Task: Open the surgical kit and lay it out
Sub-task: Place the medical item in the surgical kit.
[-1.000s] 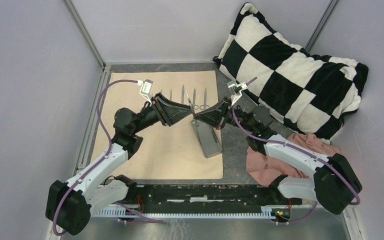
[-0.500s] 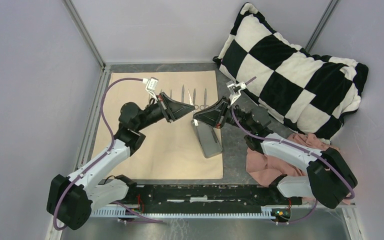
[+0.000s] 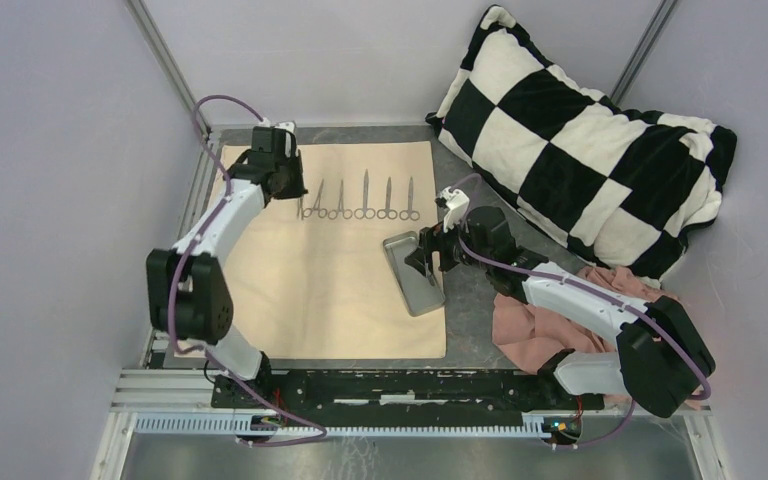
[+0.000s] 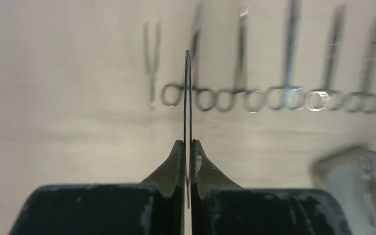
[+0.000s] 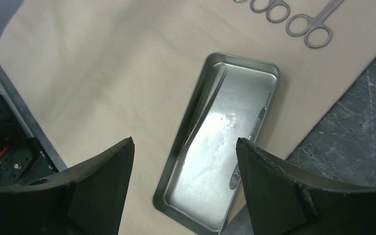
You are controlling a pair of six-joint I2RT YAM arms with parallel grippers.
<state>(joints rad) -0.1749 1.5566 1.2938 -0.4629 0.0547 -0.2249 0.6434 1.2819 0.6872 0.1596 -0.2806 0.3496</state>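
cloth wrap (image 3: 310,290) spread flat; ringed instruments (image 3: 365,195) in a row at its far edge. my left pincer (image 4: 188,147) clamps one thin instrument (image 4: 187,93) above them; my right pincer (image 5: 184,143), jaws apart, hovers over the tray (image 5: 240,98), two tools (image 5: 200,115) left inside.

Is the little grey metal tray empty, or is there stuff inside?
Not empty. The small grey rectangular metal tray holds silver tweezers along one long wall and a thin silver tool along the other.
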